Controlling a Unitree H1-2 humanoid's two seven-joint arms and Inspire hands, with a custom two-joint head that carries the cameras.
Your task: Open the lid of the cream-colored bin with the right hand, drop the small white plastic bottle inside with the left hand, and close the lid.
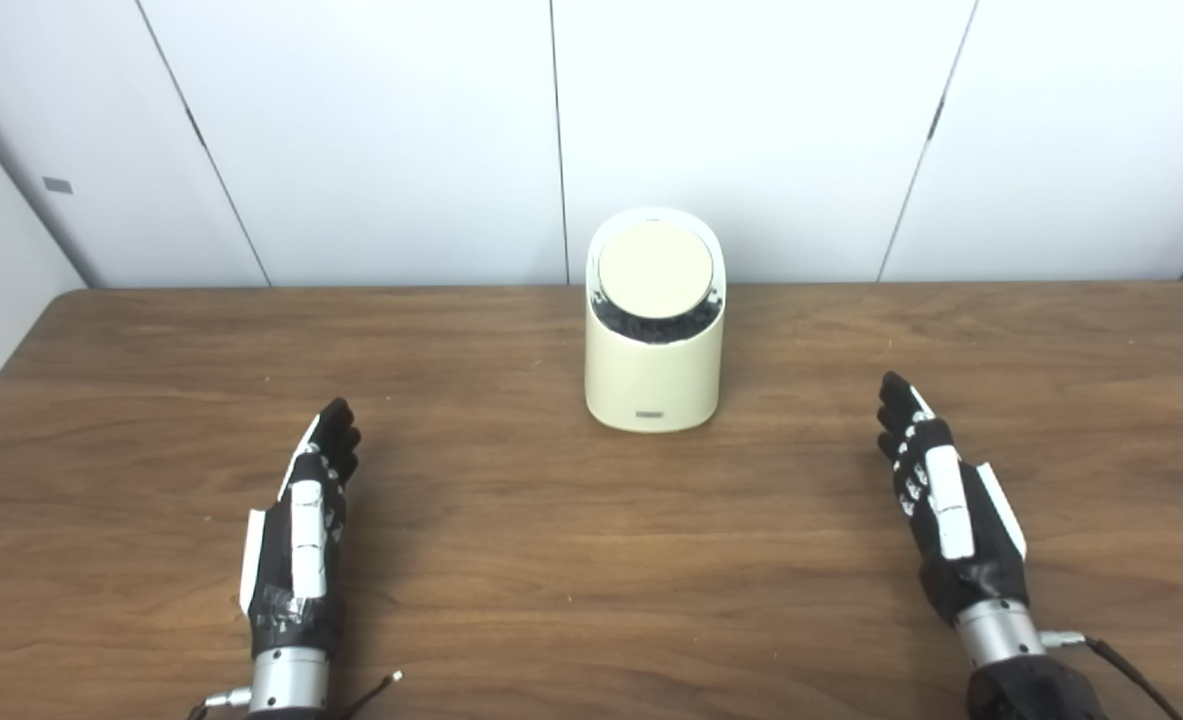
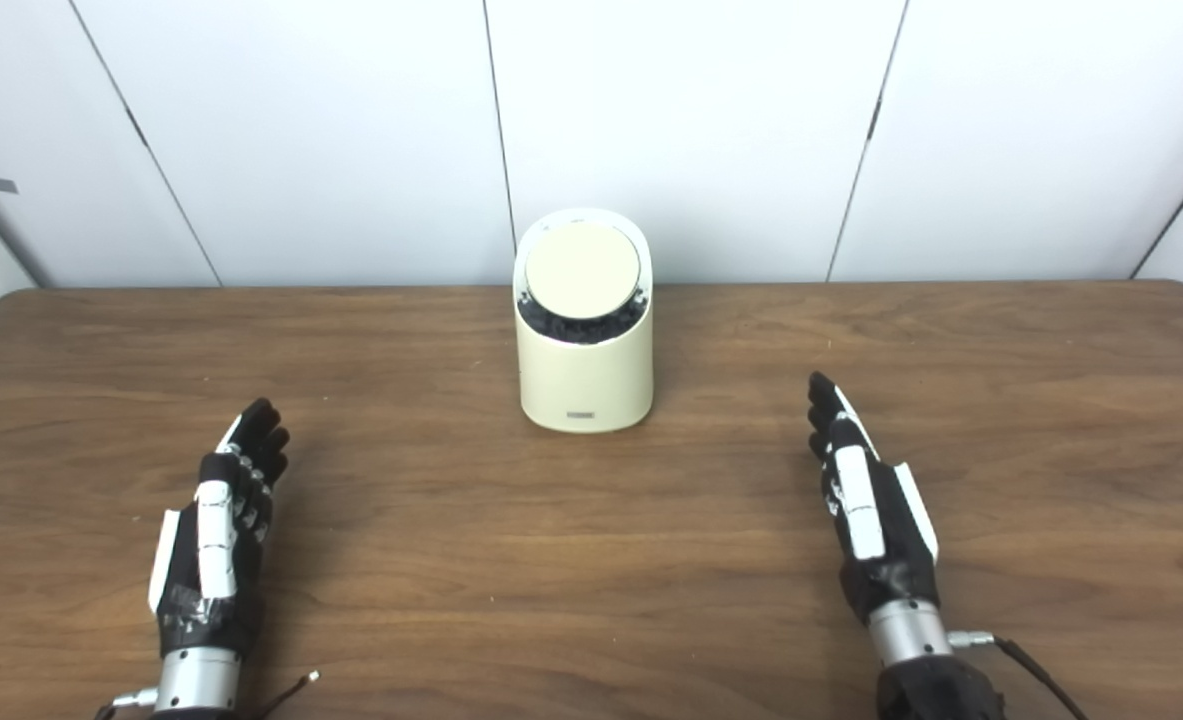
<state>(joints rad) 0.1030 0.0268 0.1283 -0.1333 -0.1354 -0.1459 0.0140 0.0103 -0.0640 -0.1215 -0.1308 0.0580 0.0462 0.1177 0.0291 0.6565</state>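
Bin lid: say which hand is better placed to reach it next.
Neither clearly. The bin stands centred and its lid is down; the right hand and left hand lie open, about equally far. The right is assigned.

The small dark label on the bin (image 1: 654, 330) is too blurred to read.

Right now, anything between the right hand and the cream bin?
Nothing: only bare brown wooden table lies between the right hand and the cream-colored cylindrical bin, clear in both eye views.
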